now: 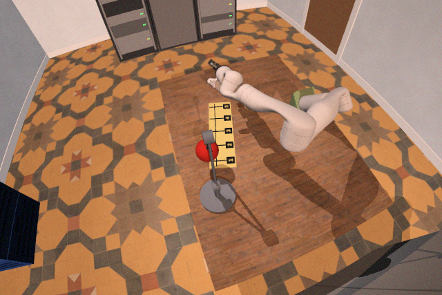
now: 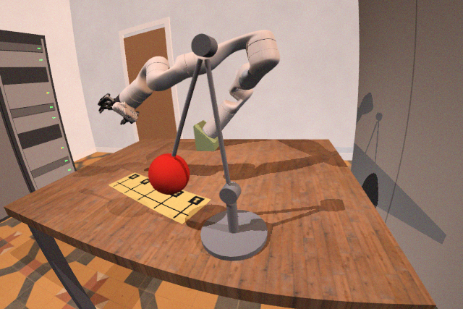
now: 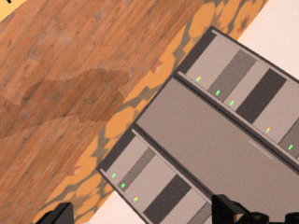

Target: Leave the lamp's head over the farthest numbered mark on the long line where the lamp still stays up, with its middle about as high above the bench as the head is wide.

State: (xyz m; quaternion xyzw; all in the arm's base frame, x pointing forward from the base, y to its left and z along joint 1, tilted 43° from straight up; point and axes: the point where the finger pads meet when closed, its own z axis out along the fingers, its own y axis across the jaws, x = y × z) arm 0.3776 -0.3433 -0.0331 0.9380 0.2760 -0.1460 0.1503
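The lamp has a round grey base [image 1: 217,197] [image 2: 234,238], two thin grey arms that meet at a high elbow joint [image 1: 207,137] [image 2: 204,45], and a red ball head [image 1: 206,151] [image 2: 168,174]. The head hangs a little above the bench, at the low-numbered end of the yellow strip [image 1: 219,126] [image 2: 157,200], near marks 1 [image 1: 230,159] and 2 [image 1: 228,144]. Mark 5 [image 1: 226,106] is at the strip's far end. My gripper [image 1: 212,63] [image 2: 101,103] [image 3: 142,219] is open and empty. It is high up over the bench's far end, well away from the lamp.
The wooden bench [image 1: 285,195] [image 2: 317,204] [image 3: 70,70] carries a green block [image 1: 298,97] [image 2: 203,137] at the arm's foot. Grey server cabinets [image 1: 160,2] [image 2: 30,111] [image 3: 210,140] stand past the far edge, facing the gripper. A wall runs close on the right.
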